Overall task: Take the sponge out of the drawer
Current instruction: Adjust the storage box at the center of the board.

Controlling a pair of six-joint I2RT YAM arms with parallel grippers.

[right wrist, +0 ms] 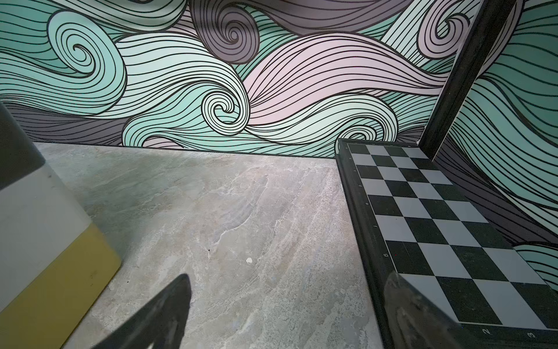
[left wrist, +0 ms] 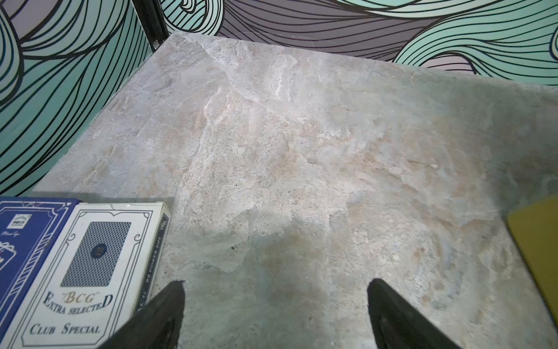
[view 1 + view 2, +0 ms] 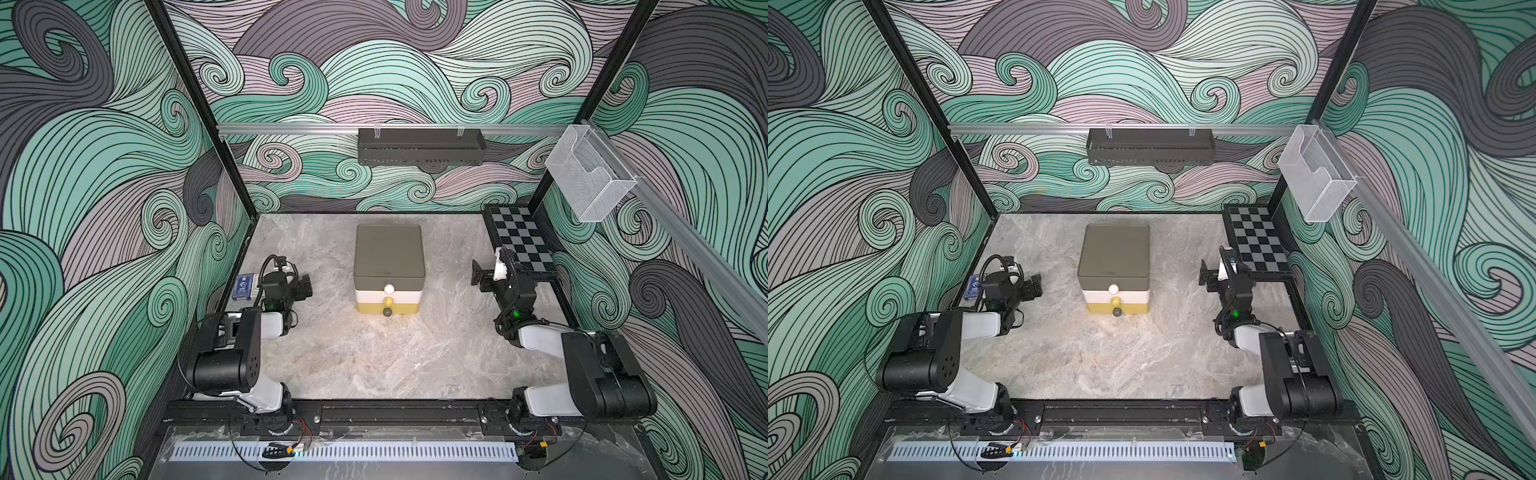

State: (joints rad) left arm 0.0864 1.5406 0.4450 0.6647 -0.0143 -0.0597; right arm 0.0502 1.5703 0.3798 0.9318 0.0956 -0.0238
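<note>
A small chest of three drawers (image 3: 389, 266) (image 3: 1113, 262) stands mid-table: an olive-grey drawer on top, a white one in the middle, a yellow one at the bottom. Each has a round knob (image 3: 389, 288) on the near face, and all three drawers are shut. The sponge is hidden. My left gripper (image 3: 306, 286) (image 2: 276, 290) is open over bare table, left of the chest, whose yellow corner (image 2: 537, 241) shows in the left wrist view. My right gripper (image 3: 477, 272) (image 1: 288, 281) hangs open to the chest's right, empty; the chest's side (image 1: 45, 241) shows in the right wrist view.
Two boxes of playing cards (image 3: 244, 286) (image 2: 90, 272) lie by the left wall beside my left gripper. A chessboard (image 3: 521, 241) (image 1: 437, 226) lies at the back right, close to my right gripper. A black shelf (image 3: 419, 145) and a clear mesh bin (image 3: 590, 178) hang on the walls.
</note>
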